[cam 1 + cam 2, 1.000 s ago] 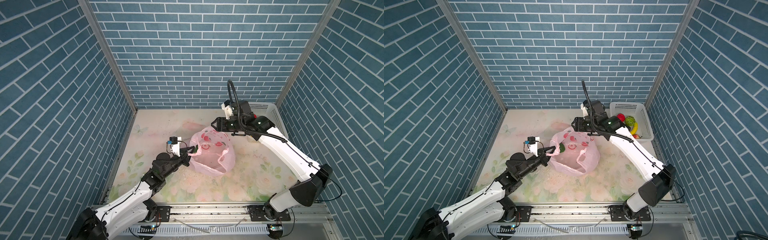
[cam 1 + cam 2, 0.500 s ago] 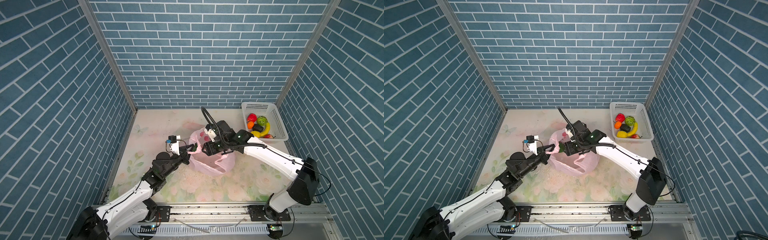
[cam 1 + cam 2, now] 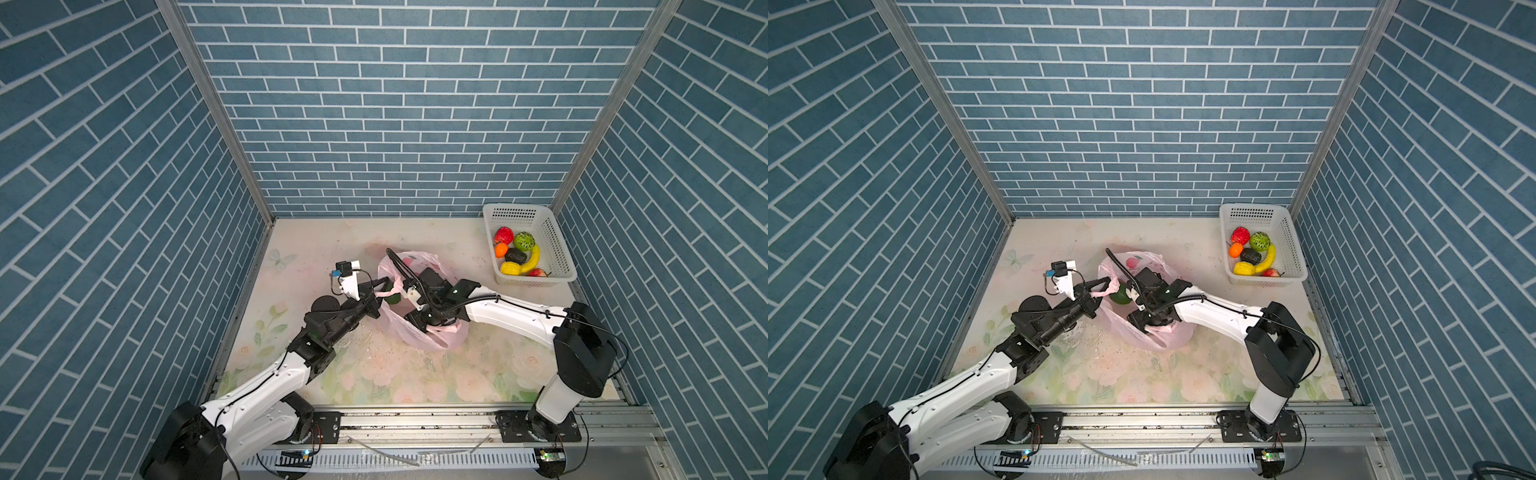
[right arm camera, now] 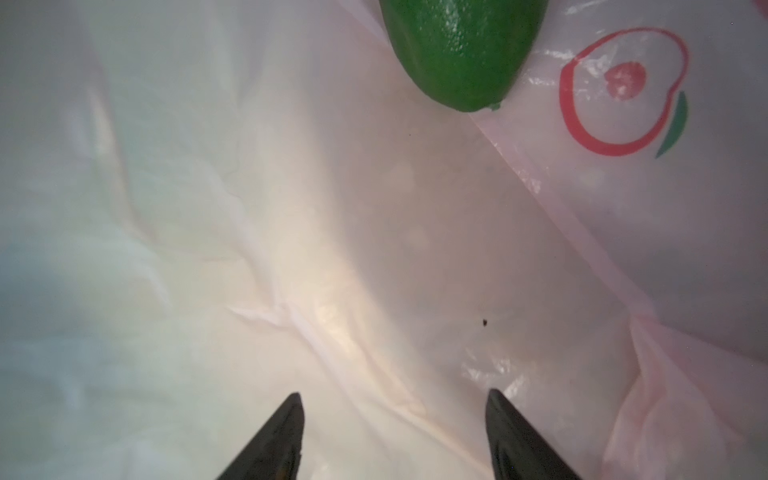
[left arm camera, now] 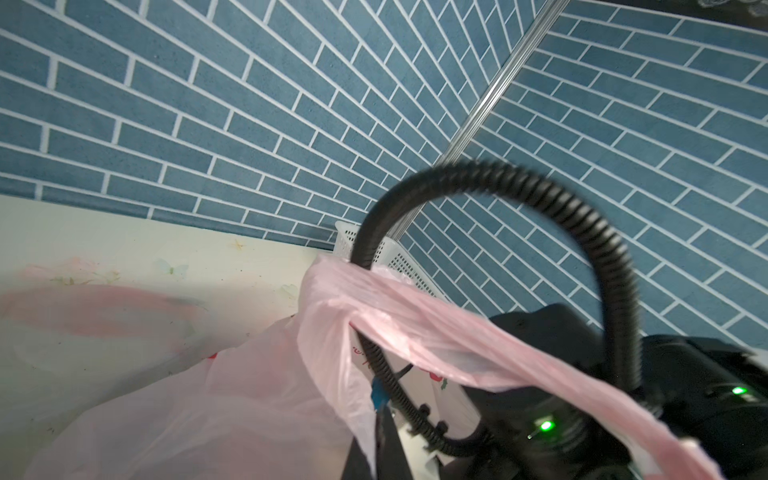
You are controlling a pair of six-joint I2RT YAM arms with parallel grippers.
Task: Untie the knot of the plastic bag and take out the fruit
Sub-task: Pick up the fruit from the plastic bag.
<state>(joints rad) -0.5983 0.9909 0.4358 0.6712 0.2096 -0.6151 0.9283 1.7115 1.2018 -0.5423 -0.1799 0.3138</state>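
Note:
The pale pink plastic bag (image 3: pixel 432 336) (image 3: pixel 1154 338) lies open in the middle of the table. My left gripper (image 3: pixel 376 293) (image 3: pixel 1100 291) is shut on the bag's left rim and holds the mouth up; in the left wrist view the film (image 5: pixel 208 415) stretches in front of my right arm. My right gripper (image 3: pixel 411 321) (image 4: pixel 392 399) is inside the bag, open, with only film (image 4: pixel 291 208) between its fingers. One green fruit (image 4: pixel 461 45) (image 3: pixel 1120 294) lies in the bag ahead of it, apart from the fingertips. The knot is out of view.
A white perforated basket (image 3: pixel 557 249) (image 3: pixel 1289 245) stands at the back right corner and holds several fruits (image 3: pixel 523 241). Blue brick walls close in three sides. The right arm's black cable (image 5: pixel 582 216) arches over the bag's stretched handle (image 5: pixel 436 328).
My right arm came down from above the bag's back edge and dipped its open gripper into the mouth. The left gripper kept its hold on the bag.

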